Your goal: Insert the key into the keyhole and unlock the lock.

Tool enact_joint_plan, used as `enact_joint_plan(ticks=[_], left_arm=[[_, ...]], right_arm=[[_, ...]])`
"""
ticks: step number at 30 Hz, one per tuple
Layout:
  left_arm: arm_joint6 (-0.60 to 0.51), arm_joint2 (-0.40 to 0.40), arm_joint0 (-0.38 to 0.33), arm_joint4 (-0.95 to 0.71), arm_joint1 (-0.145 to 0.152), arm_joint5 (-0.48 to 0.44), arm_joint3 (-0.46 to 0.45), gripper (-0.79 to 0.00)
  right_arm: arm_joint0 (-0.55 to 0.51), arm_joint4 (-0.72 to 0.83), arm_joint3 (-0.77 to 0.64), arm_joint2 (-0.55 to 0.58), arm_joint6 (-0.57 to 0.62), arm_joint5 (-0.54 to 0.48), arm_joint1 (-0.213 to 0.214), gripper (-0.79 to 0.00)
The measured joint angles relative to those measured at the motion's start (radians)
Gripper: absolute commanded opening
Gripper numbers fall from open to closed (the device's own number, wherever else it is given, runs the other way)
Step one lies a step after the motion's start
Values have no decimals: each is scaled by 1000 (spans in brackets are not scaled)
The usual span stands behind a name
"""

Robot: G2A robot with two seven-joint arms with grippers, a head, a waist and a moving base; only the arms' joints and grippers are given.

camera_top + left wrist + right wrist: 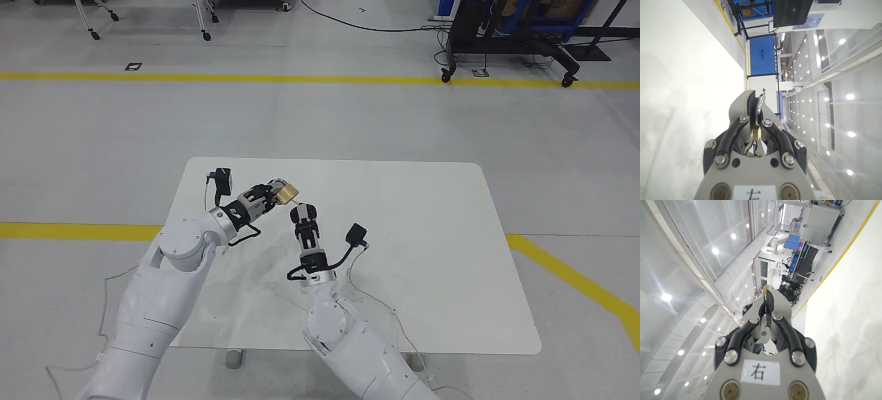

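Brass lock [757,133], one, gripped by left pincer [758,99]; right pincer [766,295] closed, on what is unclear.

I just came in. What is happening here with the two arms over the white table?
The left end effector holds a small brass padlock up above the white table, gripping it by the shackle. The right end effector is shut on what looks like the key, with its tip right beside the padlock. Whether the key is already in the keyhole cannot be seen.
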Motion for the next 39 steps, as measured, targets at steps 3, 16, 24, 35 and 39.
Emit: enact_joint_plan(ticks=[3,16,24,35,39], left_arm=[[2,0,1,2,0,-2,-2,-785],[13,6,8,40,-1,-18,-25,-785],[5,-5,9,26,-1,-24,-17,-785],[-32,-6,-4,16,-2,-9,0,-785],[-73,-3,-16,-18,-4,2,21,-785]], right_arm=[[0,3,2,4,7,2,-3,-785],[4,14,-2,18,30,11,-16,-542],[-18,47,-38,54,91,-65,-12,0],[-110,241,-160,168,314,-151,21,0],[-142,375,-217,203,462,-162,34,0]])
